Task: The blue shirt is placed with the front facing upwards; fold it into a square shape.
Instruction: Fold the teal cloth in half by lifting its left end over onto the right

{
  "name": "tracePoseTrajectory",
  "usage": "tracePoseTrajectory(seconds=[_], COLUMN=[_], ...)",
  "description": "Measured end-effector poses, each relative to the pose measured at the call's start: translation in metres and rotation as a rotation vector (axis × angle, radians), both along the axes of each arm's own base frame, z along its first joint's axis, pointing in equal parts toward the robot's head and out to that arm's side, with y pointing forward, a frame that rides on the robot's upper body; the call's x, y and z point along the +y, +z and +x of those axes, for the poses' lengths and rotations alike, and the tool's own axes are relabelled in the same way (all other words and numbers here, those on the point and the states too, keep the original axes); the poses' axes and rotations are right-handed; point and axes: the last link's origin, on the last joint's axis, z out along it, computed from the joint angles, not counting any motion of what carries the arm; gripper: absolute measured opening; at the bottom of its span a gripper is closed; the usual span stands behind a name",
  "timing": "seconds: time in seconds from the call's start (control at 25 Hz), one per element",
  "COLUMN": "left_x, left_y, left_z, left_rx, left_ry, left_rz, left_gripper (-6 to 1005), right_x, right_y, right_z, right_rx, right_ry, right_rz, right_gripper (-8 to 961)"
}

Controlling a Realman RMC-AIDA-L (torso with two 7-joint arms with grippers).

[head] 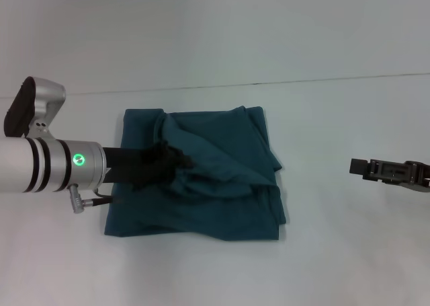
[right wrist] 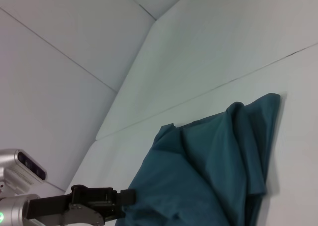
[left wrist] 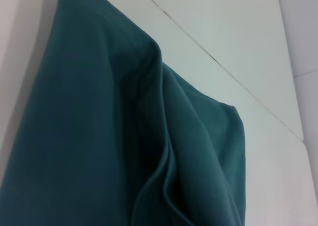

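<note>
Shirt fabric, one blue shirt (head: 222,178), lies bunched into a rough square mid-table, plain side up, ridged with loose folds. One left gripper (head: 176,161) sits on its middle, closing on a raised fold of cloth. Best to draw that layer flat and smooth, edges aligned. One right gripper (head: 366,167) waits well apart to the right; I cannot tell how its claw stands.

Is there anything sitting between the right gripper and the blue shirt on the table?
Nothing visible. Only bare table lies between the right gripper, off to the shirt's right, and the blue shirt. The left gripper is already over the shirt from the opposite side.
</note>
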Motion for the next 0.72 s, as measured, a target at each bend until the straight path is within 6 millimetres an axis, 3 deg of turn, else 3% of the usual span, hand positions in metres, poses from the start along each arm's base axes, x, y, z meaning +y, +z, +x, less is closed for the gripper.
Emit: tracePoseTrajectory(seconds=[0.24,0.32,0.72], left_x=[0.002,0.003,0.021], left_y=[0.0,0.002,0.007], left_z=[0.009,0.017,0.062], left_rx=[-0.024,-0.057,-0.111], left_ry=[-0.017,-0.044,-0.151], left_rz=[0.003,0.011,0.063], left_gripper=[261,57,63], right_x=[0.0,0.0,-0.001], right_y=[0.0,0.0,-0.003], right_z=[-0.001,0.0,0.001], right_rx=[-0.001,-0.001,0.001], right_ry=[0.002,0.0,-0.006], right_rz=[-0.003,-0.002,-0.006], right_gripper=[819,819,819])
